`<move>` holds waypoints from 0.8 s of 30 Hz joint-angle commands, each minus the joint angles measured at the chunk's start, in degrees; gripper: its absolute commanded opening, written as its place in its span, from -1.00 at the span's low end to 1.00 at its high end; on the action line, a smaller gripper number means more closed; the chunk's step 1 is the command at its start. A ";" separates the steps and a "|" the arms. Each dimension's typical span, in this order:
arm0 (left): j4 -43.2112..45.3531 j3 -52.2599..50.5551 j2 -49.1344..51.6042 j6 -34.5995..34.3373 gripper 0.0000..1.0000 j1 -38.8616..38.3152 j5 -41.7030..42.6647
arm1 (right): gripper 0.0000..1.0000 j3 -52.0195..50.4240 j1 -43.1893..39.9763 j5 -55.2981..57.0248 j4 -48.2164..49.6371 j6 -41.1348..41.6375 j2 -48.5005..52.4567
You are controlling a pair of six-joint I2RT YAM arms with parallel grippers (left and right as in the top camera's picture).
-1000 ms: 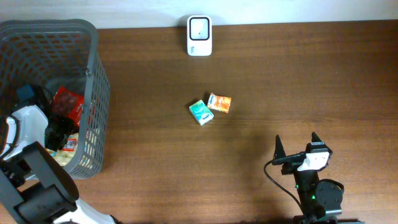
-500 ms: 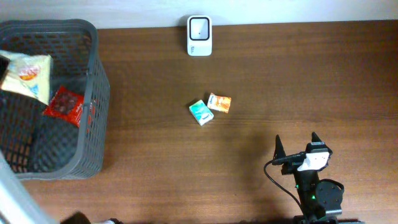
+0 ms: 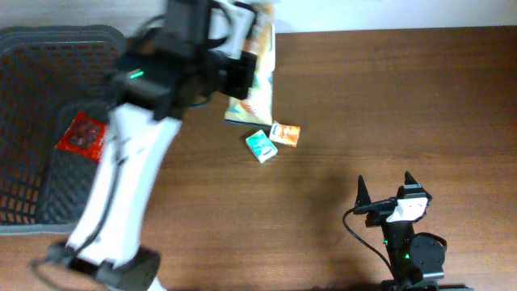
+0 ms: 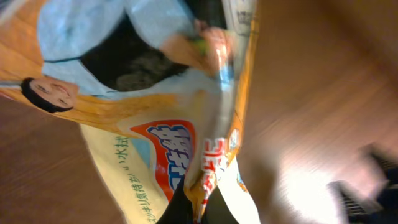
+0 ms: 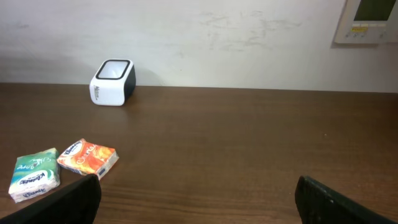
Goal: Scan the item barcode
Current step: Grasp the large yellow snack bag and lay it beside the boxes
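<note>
Above the far side of the surface, the left claw (image 3: 242, 36) is clamped on a yellow pack of cleaning wipes, which hangs in the air over the white scanner (image 5: 113, 82) by the wall. At the near edge, the right claw (image 3: 384, 190) rests wide open, holding nothing. Two small packs (image 3: 273, 140) lie between them.
</note>
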 commanded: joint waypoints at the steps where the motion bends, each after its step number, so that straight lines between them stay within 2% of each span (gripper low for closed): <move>1: -2.45 0.26 8.46 4.22 -1.00 -2.19 -20.81 | 0.97 -0.50 -0.11 0.28 -0.13 0.63 -0.37; 3: -6.21 0.26 14.10 -3.06 -1.00 -2.19 -28.28 | 0.97 -0.50 -0.11 0.28 -0.13 0.61 -0.37; 4: -7.89 0.26 16.52 -4.85 -1.00 -2.19 -28.61 | 0.97 -0.50 -0.11 0.28 -0.13 0.63 -0.37; 6: -10.62 0.26 21.81 -13.81 -1.00 -2.19 -30.38 | 0.97 -0.50 -0.11 0.28 -0.13 0.63 -0.37; 10: -13.05 0.26 30.51 -21.27 -1.00 -2.54 -30.03 | 0.97 -0.50 -0.11 0.28 -0.13 0.63 -0.37; 16: -14.21 0.26 35.52 -22.21 -1.00 -4.85 -28.52 | 0.97 -0.50 -0.11 0.28 -0.13 0.61 -0.37; 20: -12.02 0.26 36.13 -22.23 -1.00 -7.61 -22.75 | 0.97 -0.50 -0.11 0.28 -0.13 0.63 -0.37; 24: -8.70 0.28 36.11 -23.91 -0.85 -10.69 -21.94 | 0.96 -0.50 -0.11 0.28 -0.13 0.61 -0.37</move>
